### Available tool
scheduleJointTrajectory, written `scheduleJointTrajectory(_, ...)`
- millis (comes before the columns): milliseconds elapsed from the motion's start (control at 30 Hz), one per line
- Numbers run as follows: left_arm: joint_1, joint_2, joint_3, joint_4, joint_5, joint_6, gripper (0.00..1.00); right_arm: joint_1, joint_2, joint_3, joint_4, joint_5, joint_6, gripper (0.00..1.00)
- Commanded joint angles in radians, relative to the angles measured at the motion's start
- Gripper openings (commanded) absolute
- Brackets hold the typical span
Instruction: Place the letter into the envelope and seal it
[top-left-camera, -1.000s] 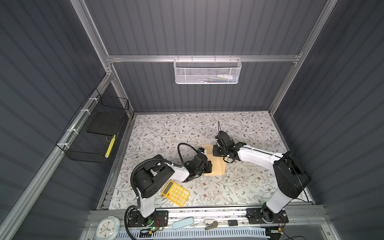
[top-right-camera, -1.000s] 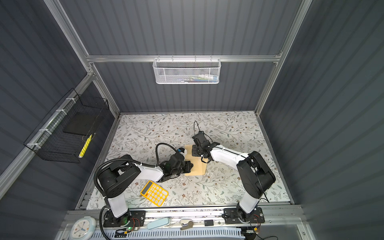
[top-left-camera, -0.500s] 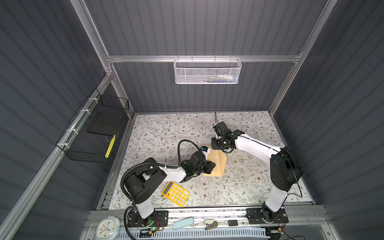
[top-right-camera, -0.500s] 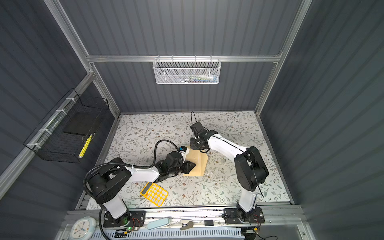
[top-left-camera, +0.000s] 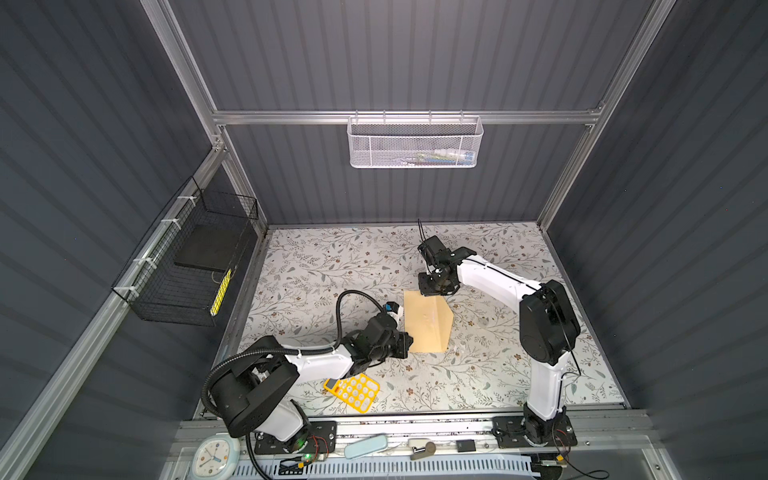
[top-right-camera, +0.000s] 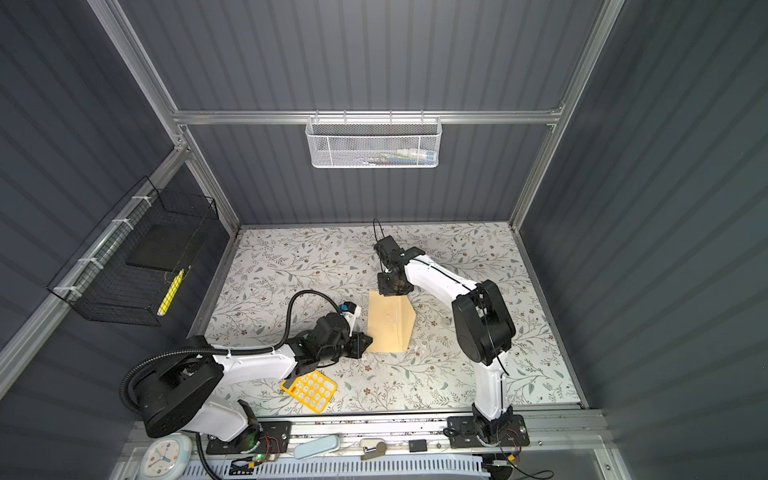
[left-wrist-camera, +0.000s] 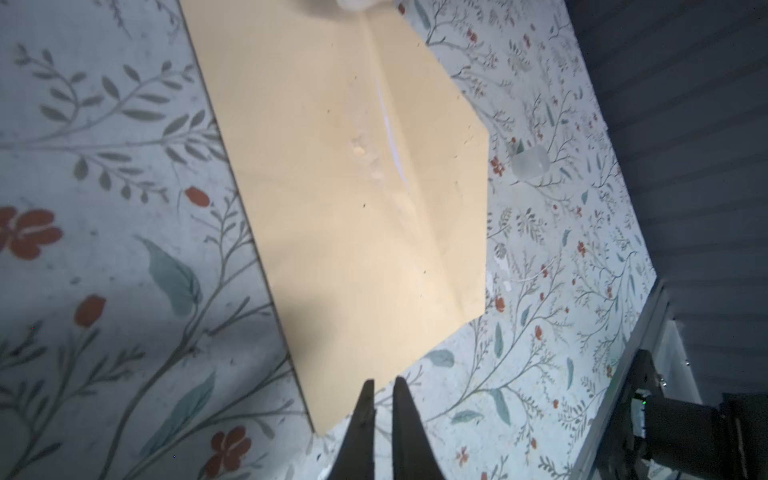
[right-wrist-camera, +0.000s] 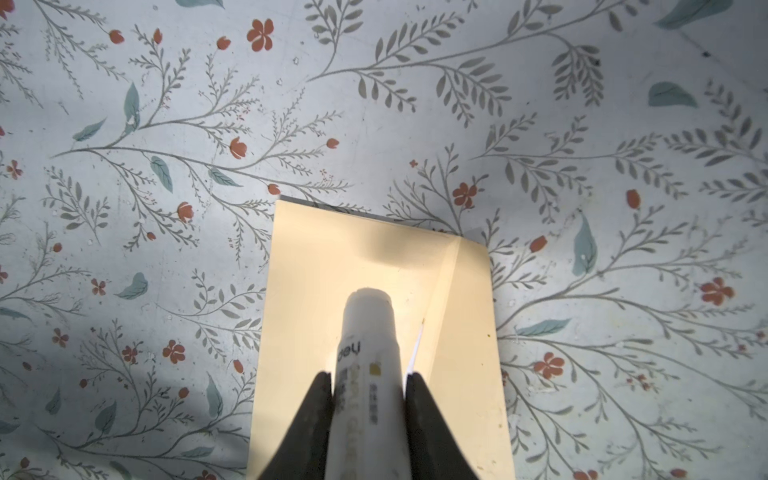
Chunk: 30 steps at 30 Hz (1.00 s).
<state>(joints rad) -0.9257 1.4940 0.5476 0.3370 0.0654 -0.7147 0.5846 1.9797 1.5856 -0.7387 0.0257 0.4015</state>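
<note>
Tan envelope (top-left-camera: 424, 322) lies flat in the middle of the floral bench (top-left-camera: 498, 374). Its long axis runs front to back, and its open flap spreads toward the right in both top views. Nearest the front rail sits a yellow calculator (top-left-camera: 352, 392), apart from it. Left fingers (left-wrist-camera: 365, 415), all but closed with only a slit between them and nothing held, hover at the envelope's near left corner, partly masking it from above. Beyond the flap's right edge rests a small clear cap (left-wrist-camera: 530, 164). Only a thin white sliver at the fold shows of the letter (right-wrist-camera: 417, 347). At the far end, right fingers (right-wrist-camera: 316, 419) clamp a white glue stick (right-wrist-camera: 370, 353). Its tip hangs over the paper, though contact cannot be made out. A white mesh basket (top-left-camera: 415, 143) hangs on the back wall.
</note>
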Motion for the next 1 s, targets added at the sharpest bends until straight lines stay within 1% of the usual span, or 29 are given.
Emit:
scheduleJointTrajectory(0, -0.032, -0.016, -0.019, 0.017, -0.024, -0.037, 0.11, -0.010, 0.026, 0.040, -0.079, 0.010, -0.035, 0.00)
scheduleJointTrajectory(167, -0.070, 0.016, -0.009, 0.010, -0.065, -0.062, 0.10, -0.014, 0.045, 0.058, -0.108, 0.001, -0.053, 0.00)
scheduleJointTrajectory(533, -0.076, 0.069, 0.000, -0.023, -0.139, -0.098, 0.07, -0.024, 0.109, 0.101, -0.163, -0.053, -0.085, 0.00)
scheduleJointTrajectory(967, -0.076, 0.120, 0.030, -0.105, -0.236, -0.120, 0.07, -0.025, 0.119, 0.112, -0.241, -0.116, -0.129, 0.00)
